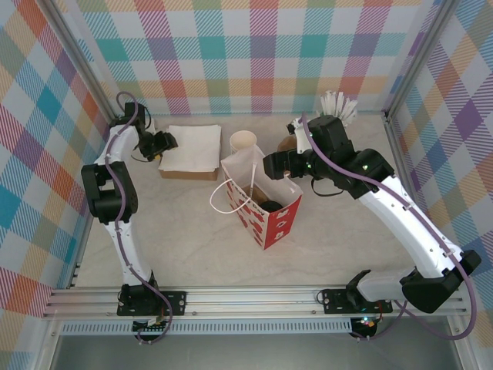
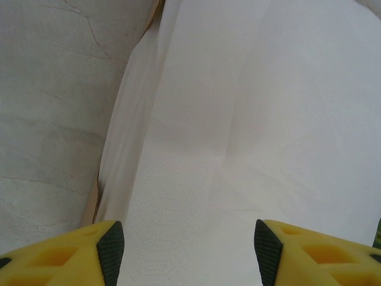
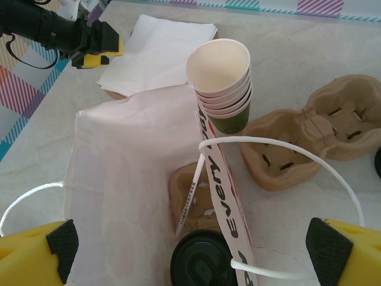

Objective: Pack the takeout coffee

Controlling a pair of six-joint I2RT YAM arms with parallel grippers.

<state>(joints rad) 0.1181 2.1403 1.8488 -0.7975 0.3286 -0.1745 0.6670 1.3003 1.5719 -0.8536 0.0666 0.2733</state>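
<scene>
We see a red-and-white paper bag [image 1: 269, 223] standing open in the middle of the worktop [image 1: 177, 247]. The takeout coffee [image 3: 199, 262] sits inside it with its lid up, apparently nested in a cardboard carrier [image 3: 181, 190] that would keep it upright. The right claw [image 3: 193, 243] hangs released, spread wide over the bag's mouth and grasping nothing. The left claw [image 2: 184, 244] is spread and empty above the white napkins [image 2: 238, 119]; we cannot tell whether it touches them. The right wrist view makes the lid plain, where the overhead view gives just a dark patch. The overhead view places both arms.
</scene>
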